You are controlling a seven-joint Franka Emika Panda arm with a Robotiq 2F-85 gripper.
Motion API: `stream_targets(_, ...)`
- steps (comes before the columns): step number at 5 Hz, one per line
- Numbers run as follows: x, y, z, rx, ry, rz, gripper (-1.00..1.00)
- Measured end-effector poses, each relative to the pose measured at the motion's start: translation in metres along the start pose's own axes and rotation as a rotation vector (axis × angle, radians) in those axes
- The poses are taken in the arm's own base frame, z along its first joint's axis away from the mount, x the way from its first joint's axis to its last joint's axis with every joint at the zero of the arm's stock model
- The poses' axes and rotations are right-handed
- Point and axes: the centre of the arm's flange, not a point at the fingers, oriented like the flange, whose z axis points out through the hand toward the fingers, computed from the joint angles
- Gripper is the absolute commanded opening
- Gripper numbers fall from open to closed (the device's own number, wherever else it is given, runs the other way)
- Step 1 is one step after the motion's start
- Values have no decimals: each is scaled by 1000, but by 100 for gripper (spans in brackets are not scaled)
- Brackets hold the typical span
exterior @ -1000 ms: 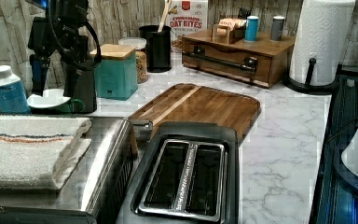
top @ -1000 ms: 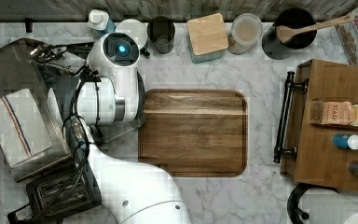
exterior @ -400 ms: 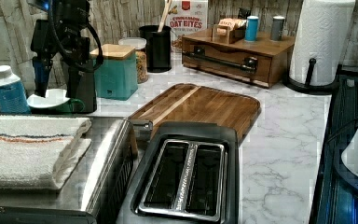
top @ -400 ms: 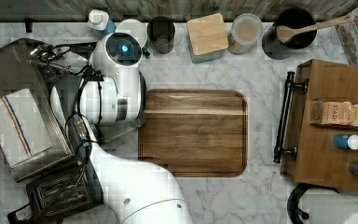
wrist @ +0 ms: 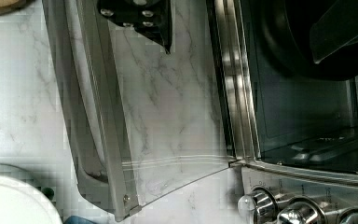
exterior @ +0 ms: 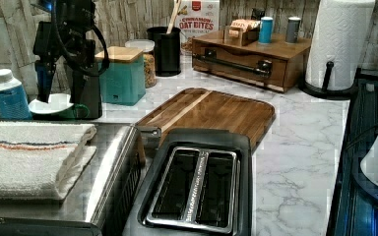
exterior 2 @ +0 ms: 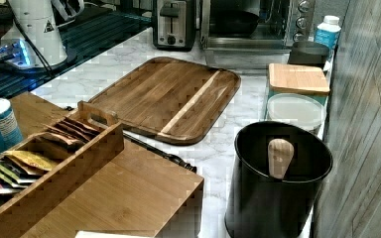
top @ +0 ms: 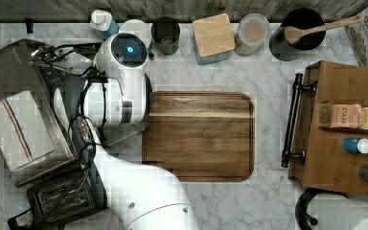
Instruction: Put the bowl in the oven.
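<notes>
Edging a little toward the left view's right since 1 second ago, the arm (exterior: 74,44) is standing by the counter's back wall.

Nearest in the left view, a black 2-slot toaster (exterior: 197,187) is sitting beside the oven (exterior: 113,162), with a folded striped towel (exterior: 24,152) lying on the oven's roof. Beyond them a wooden cutting board (exterior: 211,110) is resting on the marble. Behind that, a blue bottle (exterior: 7,96), a white dish (exterior: 49,104) and a teal canister (exterior: 123,73) with a wooden lid are lining up. A glass jar (exterior: 145,54) is holding something brown and grainy, and a black pot (exterior: 167,49) is holding a wooden spoon (exterior 2: 280,156). Farthest back, a box (exterior: 199,19) is reading "CINNAMON OAT BITES". A packet (top: 342,116) on the wooden tray (exterior: 251,54) is reading "STASH" in the top view.

From the right view, the bowl (exterior 2: 235,22) is sitting inside the oven cavity behind the dropped door (exterior 2: 238,52), something the left view is hiding. Looking down in the wrist view, the gripper (wrist: 237,18) is hanging over the door hinge. Its fingers (wrist: 140,18) are standing wide apart, gripping nothing, 1 over the glass and 1 over the bowl.
</notes>
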Motion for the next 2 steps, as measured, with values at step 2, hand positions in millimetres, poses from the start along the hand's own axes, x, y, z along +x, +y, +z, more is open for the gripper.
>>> stream_targets(2, 1, 0, 0, -4, 10, -2, 100)
